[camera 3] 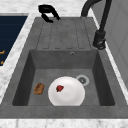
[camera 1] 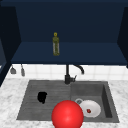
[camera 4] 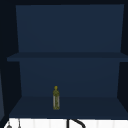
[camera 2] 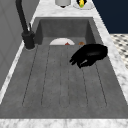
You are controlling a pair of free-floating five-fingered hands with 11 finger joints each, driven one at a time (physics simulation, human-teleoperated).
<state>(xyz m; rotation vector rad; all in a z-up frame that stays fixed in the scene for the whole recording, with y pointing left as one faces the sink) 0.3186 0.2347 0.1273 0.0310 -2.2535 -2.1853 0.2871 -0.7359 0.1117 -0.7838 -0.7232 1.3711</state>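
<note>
My left hand point(camera 1: 42, 97) hovers over the ribbed drainboard point(camera 1: 32, 105) on the sink's left half. In the left side view this hand point(camera 2: 88, 55) has loosely relaxed fingers with nothing between them. The right side view has the hand point(camera 3: 47, 11) at the drainboard's far end. A white plate point(camera 1: 93, 107) lies in the basin with a small red strawberry-like piece point(camera 3: 59, 88) on it. A brown lump point(camera 3: 39, 88) sits on the basin floor beside the plate point(camera 3: 66, 95). A big red ball point(camera 1: 67, 115) shows at the sink's front edge.
A black faucet point(camera 1: 68, 75) stands behind the sink's middle. On the lower shelf of the dark blue cabinet stands a yellow-green bottle point(camera 1: 56, 44), also in the upper view point(camera 4: 56, 98). The drain point(camera 3: 82, 79) lies next to the plate. Marble counter point(camera 1: 10, 100) surrounds the sink.
</note>
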